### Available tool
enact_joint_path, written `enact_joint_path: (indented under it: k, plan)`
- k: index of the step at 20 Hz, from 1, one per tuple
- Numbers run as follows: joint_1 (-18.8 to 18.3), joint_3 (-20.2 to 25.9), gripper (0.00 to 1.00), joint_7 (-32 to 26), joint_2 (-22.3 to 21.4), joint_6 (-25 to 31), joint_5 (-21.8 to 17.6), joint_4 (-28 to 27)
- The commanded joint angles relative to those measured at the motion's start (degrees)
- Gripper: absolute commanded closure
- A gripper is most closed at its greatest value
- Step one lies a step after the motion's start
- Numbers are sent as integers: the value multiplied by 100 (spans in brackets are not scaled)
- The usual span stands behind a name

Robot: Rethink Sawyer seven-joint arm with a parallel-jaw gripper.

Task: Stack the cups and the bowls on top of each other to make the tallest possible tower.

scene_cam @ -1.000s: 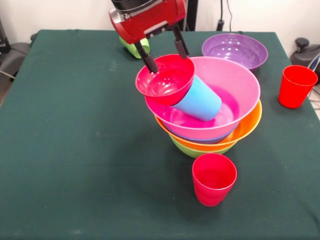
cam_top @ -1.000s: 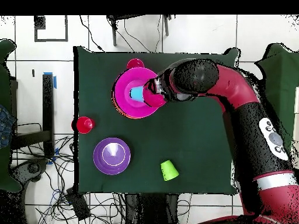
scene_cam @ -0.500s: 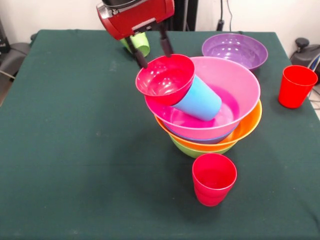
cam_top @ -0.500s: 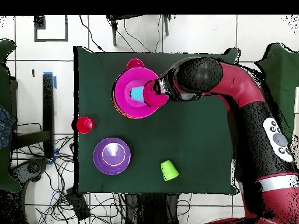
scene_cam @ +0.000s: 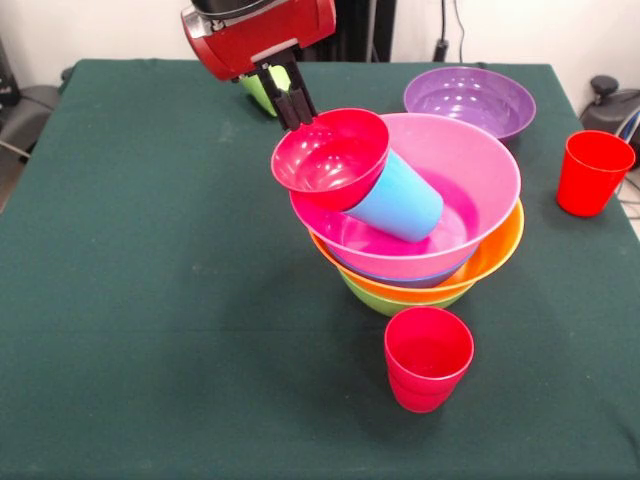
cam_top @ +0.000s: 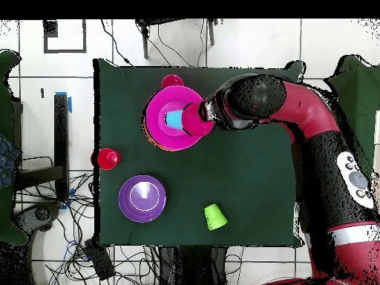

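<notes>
**Small red bowl tipped on the blue cup, gripper just clear of its rim**

The tower stands right of centre in the front view: lime green at the bottom, then orange, blue and the wide pink bowl on top. Inside the pink bowl a sky blue cup lies tilted, and the small red bowl sits slanted on it, leaning over the pink rim.

The gripper hangs at the red bowl's upper left edge, its fingers pressed together with nothing between them.

A purple bowl sits at upper right, a red cup at the right edge, another red cup below the tower, and a lime green cup behind the gripper.
</notes>
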Motion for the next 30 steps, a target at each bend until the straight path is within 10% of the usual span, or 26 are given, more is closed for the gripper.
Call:
enact_joint_path:
  k: [1,30]
  plan:
    - [281,-306,100,454,261,-424,-217,-3]
    - [433,-491,100,1026,585,-1180,335,686]
